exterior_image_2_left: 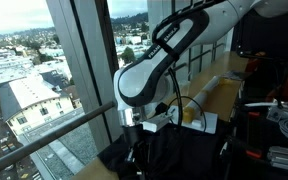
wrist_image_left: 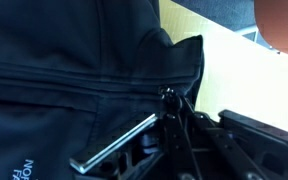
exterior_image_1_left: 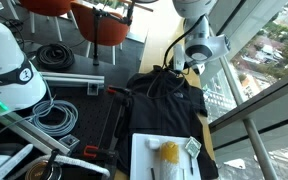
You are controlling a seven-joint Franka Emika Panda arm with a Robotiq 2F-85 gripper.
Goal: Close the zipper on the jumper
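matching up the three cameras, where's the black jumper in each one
In an exterior view: the jumper lies at centre, just above the white tray.
In an exterior view: the jumper is at bottom centre, under the arm.
Wrist view: the jumper fills the left and middle.
Shared landmark: the claw, down on the jumper in all three.

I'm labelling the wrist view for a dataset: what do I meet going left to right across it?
jumper → zipper pull, pinched by the shut gripper → pale tabletop → orange-red blur in the top corner, too unclear to name.
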